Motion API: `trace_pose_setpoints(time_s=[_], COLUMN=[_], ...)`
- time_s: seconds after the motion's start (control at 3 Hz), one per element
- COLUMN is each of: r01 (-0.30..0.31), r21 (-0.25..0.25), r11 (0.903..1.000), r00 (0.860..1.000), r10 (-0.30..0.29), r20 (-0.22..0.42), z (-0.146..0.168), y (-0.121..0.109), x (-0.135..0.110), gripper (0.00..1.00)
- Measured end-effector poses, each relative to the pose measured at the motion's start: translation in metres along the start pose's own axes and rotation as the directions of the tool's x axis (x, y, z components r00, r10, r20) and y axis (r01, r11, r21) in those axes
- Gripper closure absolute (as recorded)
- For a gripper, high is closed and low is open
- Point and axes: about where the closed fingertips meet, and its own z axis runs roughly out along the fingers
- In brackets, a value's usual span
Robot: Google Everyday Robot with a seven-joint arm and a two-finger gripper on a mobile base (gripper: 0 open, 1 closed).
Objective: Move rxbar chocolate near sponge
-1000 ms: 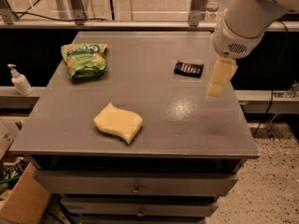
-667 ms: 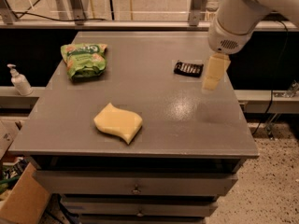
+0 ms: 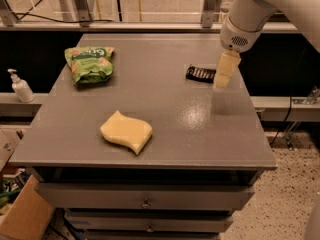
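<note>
The rxbar chocolate, a small flat black bar with white lettering, lies on the grey table at the right, towards the back. The pale yellow sponge with wavy edges lies at the front, left of centre. My gripper hangs from the white arm at the upper right, pointing down, just right of the bar's right end and above the table. It holds nothing that I can see.
A green crinkly snack bag lies at the back left of the table. A white pump bottle stands on a ledge to the left. Drawers are below the tabletop. A cardboard box is on the floor at lower left.
The gripper has moved a little to the left and towards the back, closer to the black bar's right end. The bar, sponge and bag have not moved.
</note>
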Motion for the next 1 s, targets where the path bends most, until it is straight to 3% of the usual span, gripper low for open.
trace_pose_setpoints(time_s=[0.67, 1.0], r01=[-0.037, -0.049], r21=[-0.079, -0.092], r11=[0.9962, 0.9946], r00=[0.998, 0.997], r10=[0.041, 0.055], r20=[0.052, 0.055], z=[0.036, 0.054], y=[-0.026, -0.035], x=[-0.014, -0.011], gripper=[0.0, 0.0])
